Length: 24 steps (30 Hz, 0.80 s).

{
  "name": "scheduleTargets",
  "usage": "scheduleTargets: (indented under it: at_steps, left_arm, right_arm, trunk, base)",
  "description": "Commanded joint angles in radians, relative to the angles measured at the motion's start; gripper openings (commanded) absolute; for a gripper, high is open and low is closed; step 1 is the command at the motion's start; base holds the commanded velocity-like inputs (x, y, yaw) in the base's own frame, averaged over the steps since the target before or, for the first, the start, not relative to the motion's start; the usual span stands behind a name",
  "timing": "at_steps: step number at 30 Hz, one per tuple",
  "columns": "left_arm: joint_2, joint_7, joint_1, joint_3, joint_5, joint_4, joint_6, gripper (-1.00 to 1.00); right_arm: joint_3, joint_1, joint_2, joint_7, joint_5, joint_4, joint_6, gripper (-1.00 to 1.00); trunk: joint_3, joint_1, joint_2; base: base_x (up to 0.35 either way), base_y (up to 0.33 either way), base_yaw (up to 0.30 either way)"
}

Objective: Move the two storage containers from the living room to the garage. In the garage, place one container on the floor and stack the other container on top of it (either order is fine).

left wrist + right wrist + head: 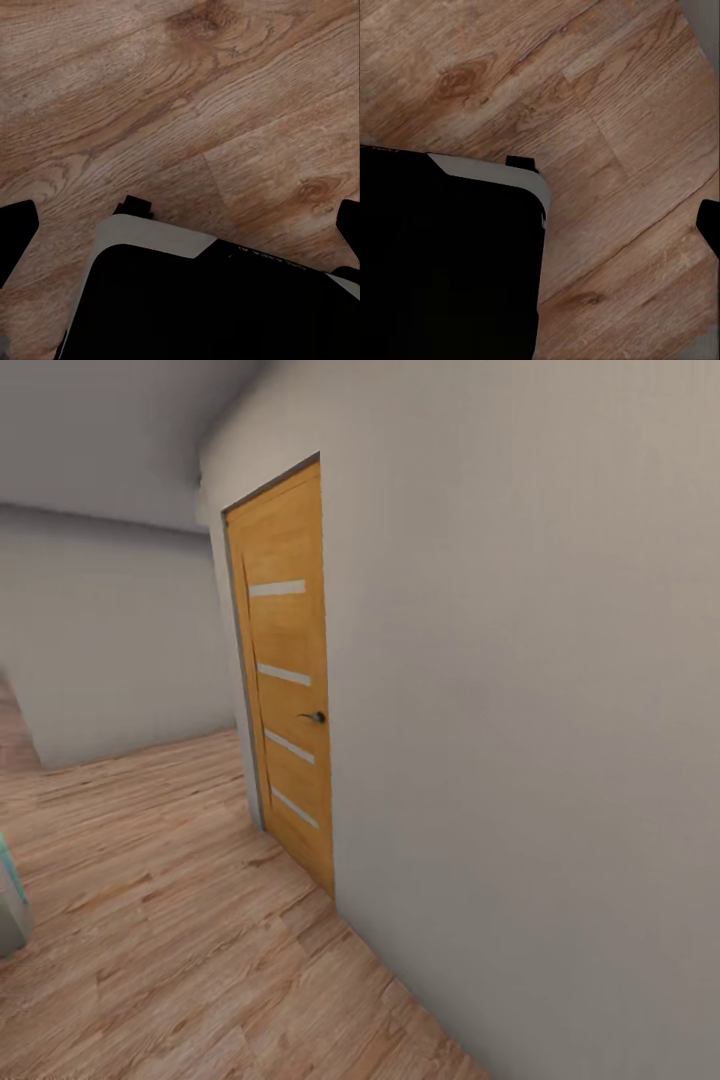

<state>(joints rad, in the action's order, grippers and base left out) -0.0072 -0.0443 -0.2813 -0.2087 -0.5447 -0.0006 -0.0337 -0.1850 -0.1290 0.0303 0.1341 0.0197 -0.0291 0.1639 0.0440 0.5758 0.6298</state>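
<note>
Broad pale grey wall (pixel 540 690) across the right of the head view, receding toward a corner, with a second plain wall (pixel 110 650) beyond at the left. Light wood plank flooring (pixel 170 920) below, meeting the foot of both walls. Set in the near wall, a shut wooden door (pixel 287 690) in warm orange-brown, crossed by four pale narrow strips, with a small dark handle (pixel 314 716) on its right side. At the left edge of that view, low down, a sliver of something grey and teal (pixel 10 905), too cut off to name.

Same plank flooring under both wrist cameras. Black robot base (pixel 195 307) with a pale rim close beneath the left arm, and again beneath the right arm.

Left pincer (pixel 181 225) released, empty, over flooring and base: dark fingertips (pixel 15 232) far apart at opposite edges of the left wrist view, nothing between them. Right pincer (pixel 540 221): one dark fingertip (pixel 709 221) at the edge of the right wrist view, the other lost against the black base, so cannot tell whether released or clenched.
</note>
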Motion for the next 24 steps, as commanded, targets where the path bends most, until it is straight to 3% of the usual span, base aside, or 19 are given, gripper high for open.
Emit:
scheduleTargets:
  at_steps: [1, 8, 24]
  left_arm:
    - [0.0, -0.003, -0.001, -0.008, -0.008, 0.001, -0.002, 1.0]
    - [0.0, -0.003, -0.001, -0.008, -0.008, 0.001, -0.004, 1.0]
    - [0.0, -0.003, -0.001, -0.008, -0.009, 0.001, -0.005, 1.0]
  right_arm:
    - [-0.007, -0.001, 0.0, 0.004, 0.002, -0.003, 0.005, 1.0]
    - [-0.007, -0.001, 0.0, 0.005, 0.003, -0.003, 0.006, 1.0]
    - [-0.007, -0.001, 0.0, 0.007, 0.002, -0.003, 0.006, 1.0]
  trunk:
    - [0.002, 0.001, 0.001]
    - [0.002, 0.001, 0.001]
    - [0.002, 0.001, 0.001]
  base:
    - [0.298, 0.0, 0.276]
    - [0.217, 0.0, 0.276]
    - [0.008, 0.0, 0.276]
